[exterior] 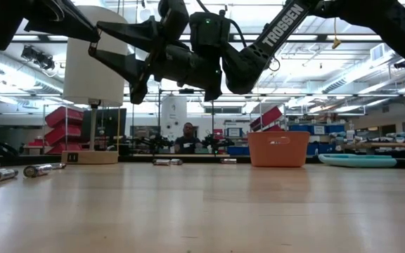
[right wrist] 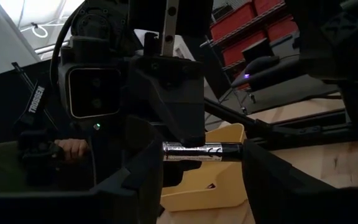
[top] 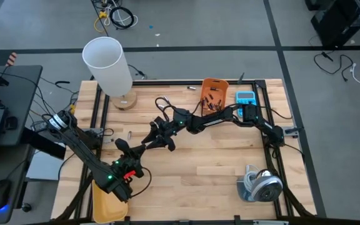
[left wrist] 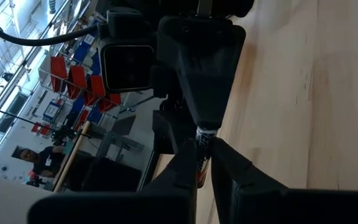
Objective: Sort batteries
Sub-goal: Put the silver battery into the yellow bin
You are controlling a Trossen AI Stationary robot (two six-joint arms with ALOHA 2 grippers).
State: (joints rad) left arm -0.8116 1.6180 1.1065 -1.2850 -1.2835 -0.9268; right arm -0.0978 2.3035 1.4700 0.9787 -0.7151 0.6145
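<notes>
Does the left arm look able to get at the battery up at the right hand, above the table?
Probably yes. The left hand meets the right hand in mid-air. Its two fingers sit on either side of the silver cylindrical battery, with nothing else between them.
</notes>
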